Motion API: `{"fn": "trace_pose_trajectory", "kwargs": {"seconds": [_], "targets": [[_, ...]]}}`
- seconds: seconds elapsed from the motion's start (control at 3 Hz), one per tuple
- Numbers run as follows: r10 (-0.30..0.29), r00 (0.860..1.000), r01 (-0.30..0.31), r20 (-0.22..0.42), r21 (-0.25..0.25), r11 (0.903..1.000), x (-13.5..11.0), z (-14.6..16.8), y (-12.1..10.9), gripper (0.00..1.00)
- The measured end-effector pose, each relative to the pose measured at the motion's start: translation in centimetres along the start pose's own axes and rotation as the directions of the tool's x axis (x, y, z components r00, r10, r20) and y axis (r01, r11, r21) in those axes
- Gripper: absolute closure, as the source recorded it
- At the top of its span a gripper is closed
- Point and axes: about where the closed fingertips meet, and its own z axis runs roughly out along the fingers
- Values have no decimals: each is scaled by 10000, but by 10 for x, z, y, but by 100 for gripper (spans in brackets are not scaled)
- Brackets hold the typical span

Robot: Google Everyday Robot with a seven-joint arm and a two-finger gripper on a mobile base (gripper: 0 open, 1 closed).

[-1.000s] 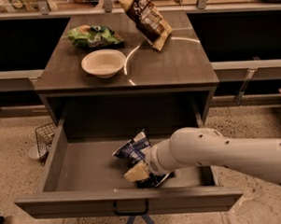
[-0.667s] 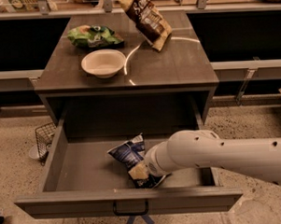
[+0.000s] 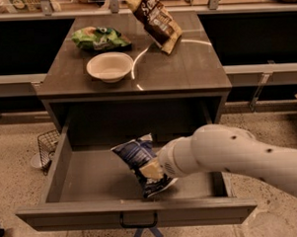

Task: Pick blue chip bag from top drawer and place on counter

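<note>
The blue chip bag (image 3: 134, 155), crumpled navy foil with white print, is tilted on the floor of the open top drawer (image 3: 69, 217), near its middle. My gripper (image 3: 153, 170) reaches in from the right on a thick white arm (image 3: 229, 154) and is shut on the bag's lower right part; one pale finger (image 3: 149, 168) shows against the foil. The drawer's dark handle (image 3: 138, 224) is at the front centre. The counter (image 3: 185, 64) lies above and behind the drawer.
On the counter stand a white bowl (image 3: 109, 67), a green bag (image 3: 99, 37) at the back left and a brown-and-tan bag (image 3: 154, 19) at the back. A wire basket (image 3: 47, 144) sits on the speckled floor, left of the drawer.
The blue chip bag now stands more upright, still on the drawer floor. The arm has risen slightly.
</note>
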Motion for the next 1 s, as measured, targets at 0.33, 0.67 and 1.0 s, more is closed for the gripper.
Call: {"fn": "trace_pose_trajectory", "kwargs": {"seconds": [0.33, 0.67, 1.0], "targets": [[-121, 9975, 116, 696, 84, 9999, -25, -76, 7, 100], [-27, 9919, -104, 1273, 1024, 9947, -35, -144, -5, 100], [-83, 9789, -320, 2043, 1932, 9806, -44, -171, -21, 100]]}}
